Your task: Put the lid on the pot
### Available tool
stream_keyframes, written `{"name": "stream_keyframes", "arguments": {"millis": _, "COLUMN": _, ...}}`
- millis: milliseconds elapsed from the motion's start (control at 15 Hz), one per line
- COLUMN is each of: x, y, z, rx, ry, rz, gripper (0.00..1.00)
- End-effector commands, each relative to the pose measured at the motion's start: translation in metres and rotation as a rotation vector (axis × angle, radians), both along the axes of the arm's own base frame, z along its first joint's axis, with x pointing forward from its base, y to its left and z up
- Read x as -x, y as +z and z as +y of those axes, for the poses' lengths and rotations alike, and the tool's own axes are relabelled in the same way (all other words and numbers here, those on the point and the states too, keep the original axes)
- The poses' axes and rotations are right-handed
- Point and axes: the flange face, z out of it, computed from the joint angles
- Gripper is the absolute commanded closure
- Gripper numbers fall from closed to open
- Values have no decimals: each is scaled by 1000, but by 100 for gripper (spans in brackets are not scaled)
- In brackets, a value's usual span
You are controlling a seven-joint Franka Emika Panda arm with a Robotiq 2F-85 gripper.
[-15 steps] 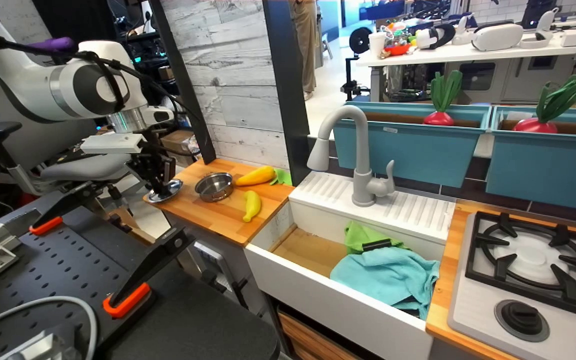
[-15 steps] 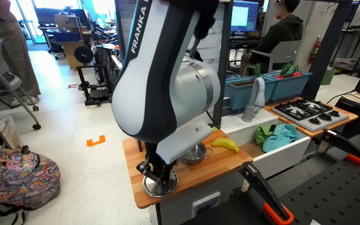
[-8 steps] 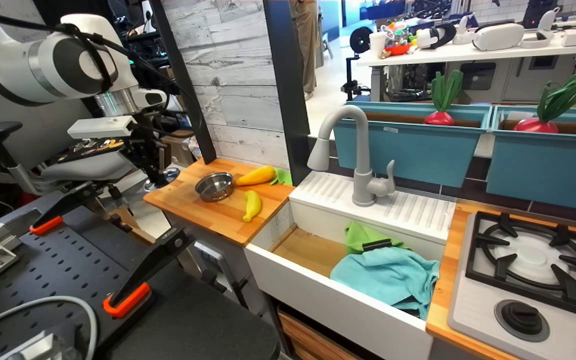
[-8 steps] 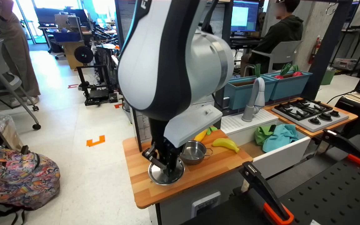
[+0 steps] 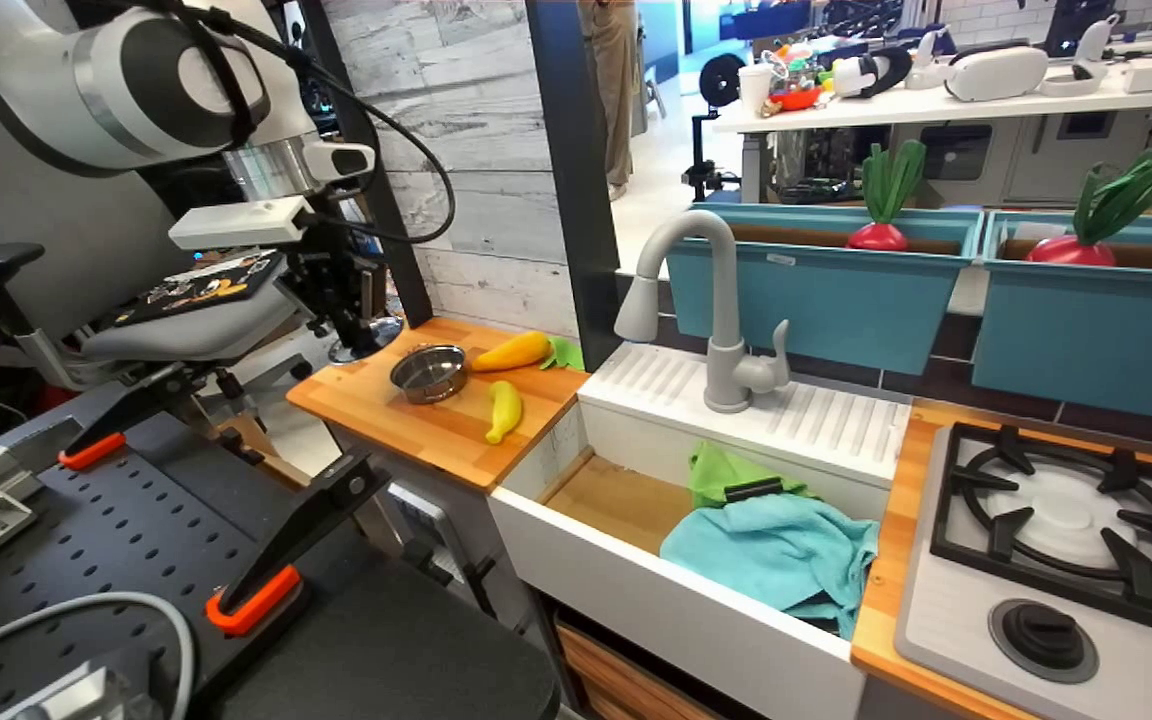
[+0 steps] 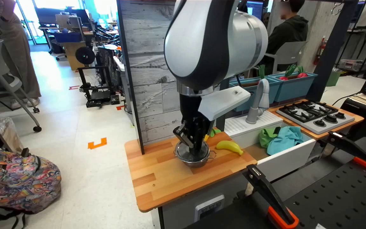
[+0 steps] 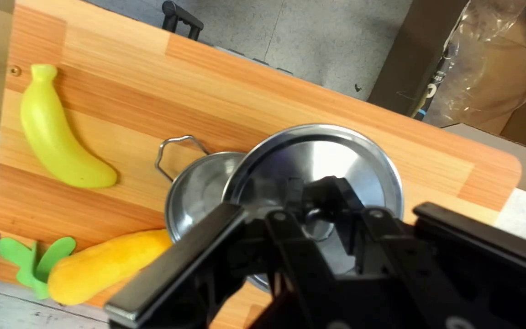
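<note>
Pincer (image 7: 318, 203) nearly closed w/ lid (image 7: 331, 157) gripped by knob (image 7: 318, 228) — abv. worktop (image 7: 190, 100).

Under the gripper (image 7: 316, 204), held: lid (image 7: 356, 160). Left of the gripper in the wrist view, on the worktop (image 7: 153, 98): pot (image 7: 203, 187), apart from the lid and partly covered by it in that view; banana (image 7: 60, 141), farther left, past the pot; toy vegetable (image 7: 107, 265), left and lower, just beside the pot. Right of the gripper in both exterior views: sink (image 5: 676, 620), adjoining the worktop, with towel (image 5: 776, 550) inside; faucet (image 5: 721, 290), at the sink's rear; planters (image 5: 816, 300), behind the faucet; hob (image 5: 946, 600), farther right, beyond the sink.
</note>
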Motion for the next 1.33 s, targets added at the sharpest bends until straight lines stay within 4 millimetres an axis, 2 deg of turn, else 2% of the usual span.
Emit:
{"name": "stream_keyframes", "arguments": {"millis": 0, "x": -15, "y": 5, "z": -19, "rx": 6, "ry": 7, "rz": 4, "gripper": 100}}
{"name": "stream_keyframes", "arguments": {"millis": 467, "x": -43, "y": -10, "z": -35, "rx": 3, "ry": -18, "rz": 26, "gripper": 100}}
{"name": "stream_keyframes", "arguments": {"millis": 933, "x": -59, "y": -45, "z": -26, "rx": -2, "ry": -10, "rz": 57, "gripper": 100}}
{"name": "stream_keyframes", "arguments": {"millis": 1267, "x": -66, "y": -62, "z": -25, "rx": 11, "ry": -20, "rz": 68, "gripper": 100}}
